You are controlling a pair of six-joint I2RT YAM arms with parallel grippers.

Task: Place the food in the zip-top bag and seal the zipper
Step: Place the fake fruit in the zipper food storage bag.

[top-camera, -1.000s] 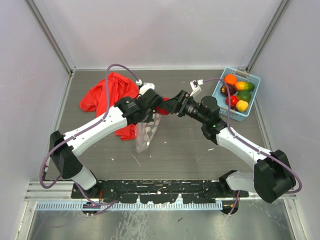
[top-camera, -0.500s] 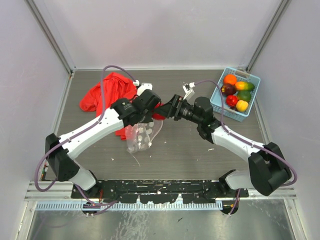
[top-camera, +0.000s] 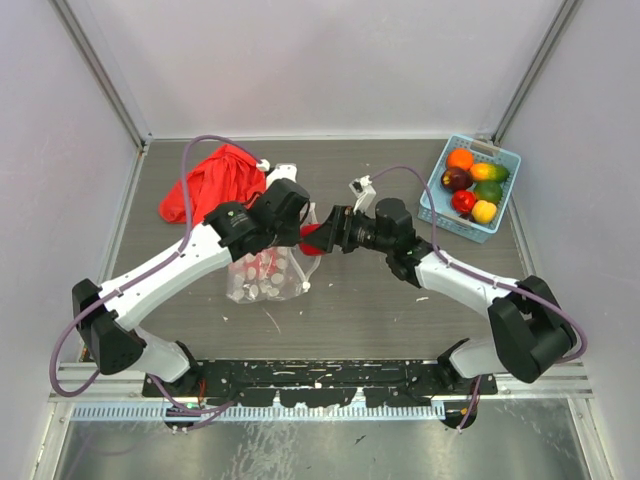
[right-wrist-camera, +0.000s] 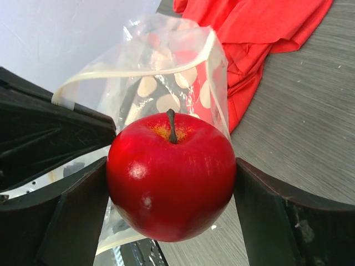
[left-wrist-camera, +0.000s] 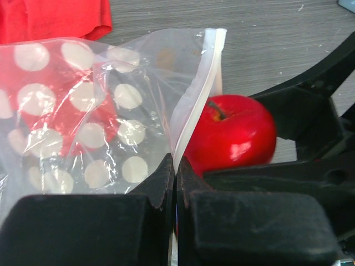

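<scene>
The clear white-dotted zip-top bag (top-camera: 262, 275) hangs from my left gripper (top-camera: 303, 225), which is shut on the bag's top edge right at the whitish zipper (left-wrist-camera: 195, 91). The bag's mouth gapes open (right-wrist-camera: 166, 83). My right gripper (top-camera: 324, 236) is shut on a glossy red apple (right-wrist-camera: 172, 177), stem pointing into the mouth, with the fingers pressing both sides. The apple (left-wrist-camera: 233, 136) sits just beside the zipper edge, level with the opening. More food (top-camera: 472, 182) lies in the basket.
A light blue basket (top-camera: 434, 186) stands at the back right with orange, purple, green, red and yellow pieces inside. A red cloth (top-camera: 215, 180) lies crumpled at the back left, partly behind the bag. White walls close in the table on three sides.
My left gripper has hardly moved, and the bag's mouth has spread. My right gripper has carried the apple left, up to the opening.
</scene>
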